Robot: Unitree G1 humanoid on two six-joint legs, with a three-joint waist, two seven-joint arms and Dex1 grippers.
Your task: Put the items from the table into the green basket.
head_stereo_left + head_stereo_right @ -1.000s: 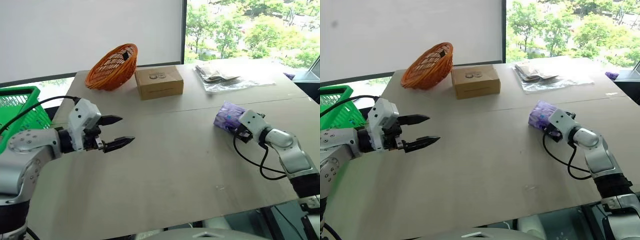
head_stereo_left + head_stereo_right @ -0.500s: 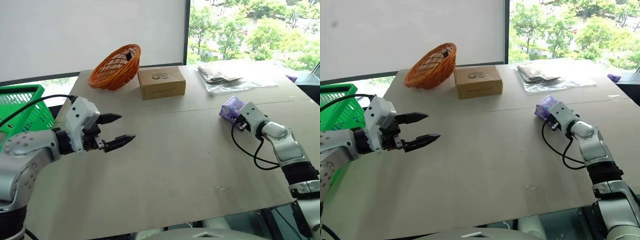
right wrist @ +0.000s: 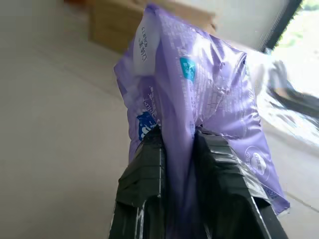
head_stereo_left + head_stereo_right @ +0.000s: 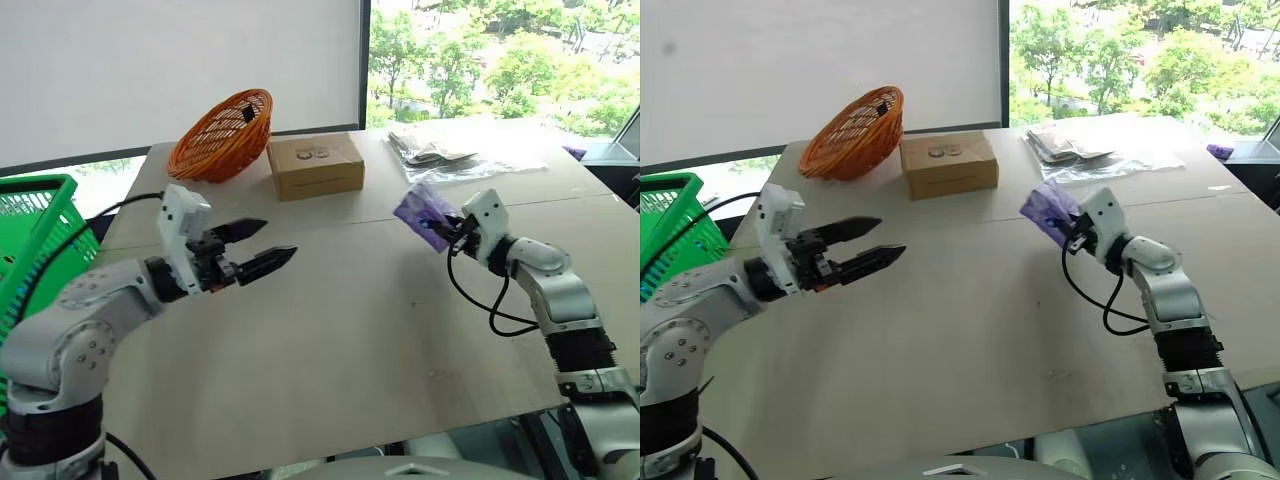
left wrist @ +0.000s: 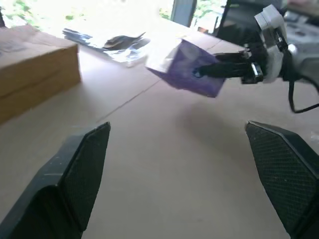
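The purple tissue pack (image 4: 424, 214) hangs above the table (image 4: 340, 330), pinched in my shut right gripper (image 4: 452, 236) at the right of centre. Up close in the right wrist view, the pack (image 3: 199, 109) bulges out past both black fingers (image 3: 144, 169). My left gripper (image 4: 262, 248) is open over the table's left part and points toward the pack, well short of it. Seen from the left wrist, the pack (image 5: 192, 74) hangs between the spread fingertips (image 5: 84, 164), farther off. The green basket (image 4: 35, 235) stands at the far left, beside the table.
An orange wicker basket (image 4: 224, 135) lies tipped at the back left. A brown cardboard box (image 4: 315, 165) sits beside it. Clear plastic bags (image 4: 440, 152) lie at the back right. A straight seam (image 4: 340, 225) crosses the tabletop.
My right gripper has lifted the tissue pack off the table and carried it left, toward the centre. The left gripper has rolled and shifted slightly right, still open.
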